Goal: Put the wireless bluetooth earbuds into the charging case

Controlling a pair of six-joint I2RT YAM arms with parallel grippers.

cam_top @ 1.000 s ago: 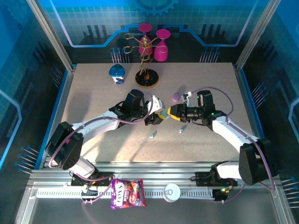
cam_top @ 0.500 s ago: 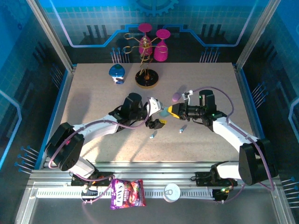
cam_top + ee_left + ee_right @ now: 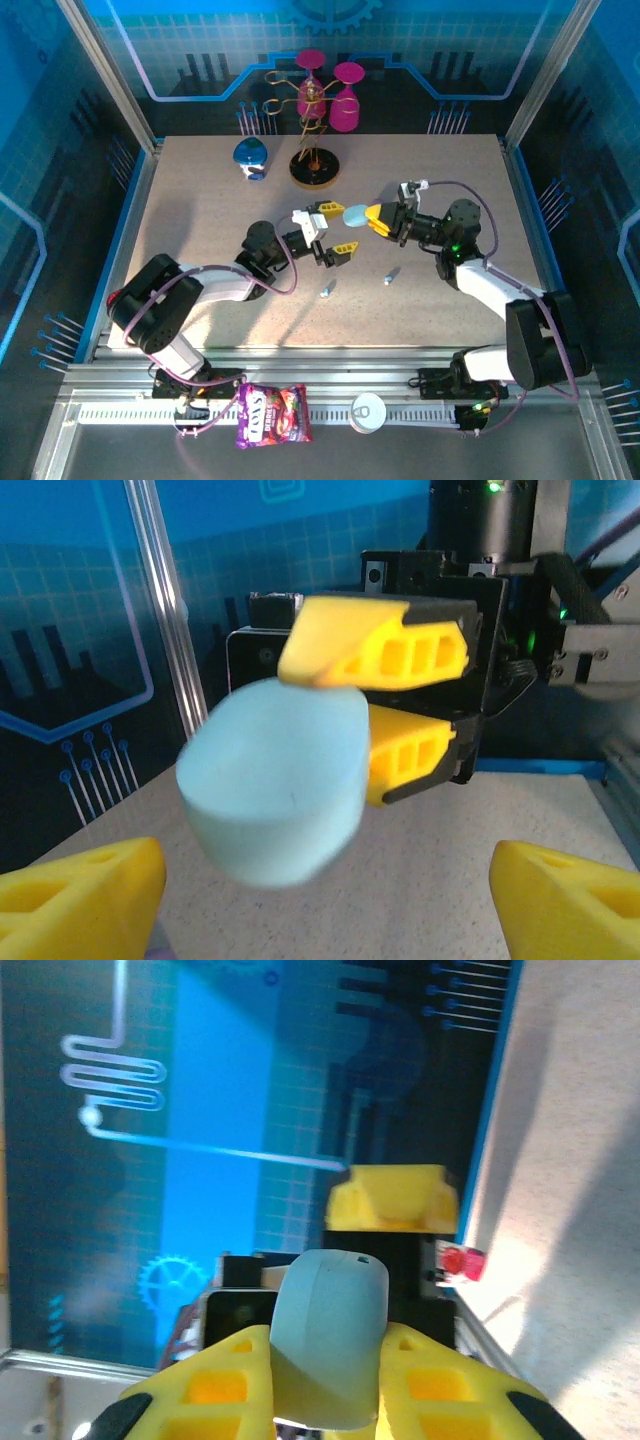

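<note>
A pale blue pebble-shaped charging case (image 3: 356, 214) hangs above the table with my right gripper (image 3: 374, 218) shut on it. In the right wrist view the case (image 3: 330, 1345) sits between my right gripper's (image 3: 330, 1385) yellow fingers (image 3: 205, 1390). My left gripper (image 3: 334, 229) stands open just left of the case, not touching it. In the left wrist view the case (image 3: 275, 780) floats ahead of my left gripper (image 3: 325, 905), and its fingertips (image 3: 85, 895) stand wide apart. Two pale blue earbuds (image 3: 327, 290) (image 3: 391, 275) lie on the table below.
A black-based wire stand (image 3: 314, 165) with pink glasses (image 3: 347, 95) stands at the back, and a blue and white object (image 3: 250, 156) to its left. A purple snack bag (image 3: 272, 415) and a white disc (image 3: 368, 412) lie on the front rail.
My left gripper opened, let go of the case and moved up. My right gripper closed on the case and carried it up.
</note>
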